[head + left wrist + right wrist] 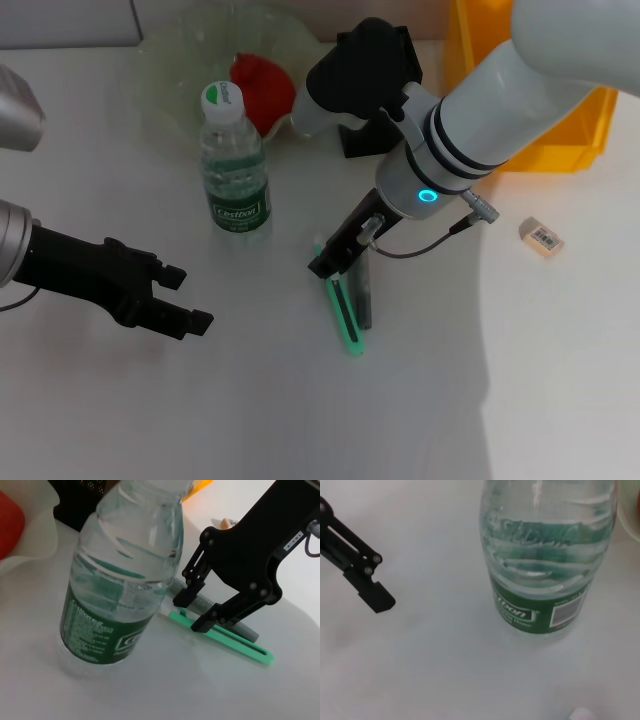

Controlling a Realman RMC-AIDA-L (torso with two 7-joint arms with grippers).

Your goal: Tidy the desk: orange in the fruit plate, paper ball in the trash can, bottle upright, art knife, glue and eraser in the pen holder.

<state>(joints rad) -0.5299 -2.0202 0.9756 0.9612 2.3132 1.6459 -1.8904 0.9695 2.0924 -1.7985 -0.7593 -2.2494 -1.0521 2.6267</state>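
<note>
Bright green art knife (345, 318) lying flat on the desk (250, 400) just right of the upright bottle (234, 170), grey glue stick (364, 296) touching its far side. Right gripper (335, 258) down over the knife's near-bottle end, jaws spread open around it, that tip showing just past them. Left gripper (180, 297) off to the bottle's left, jaws open and empty.

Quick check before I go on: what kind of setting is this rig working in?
Most likely a staged desk or lab bench: a plain white tabletop with a water bottle, a green art knife under the right pincer, an eraser and a yellow bin. The left pincer hovers open nearby.
</note>
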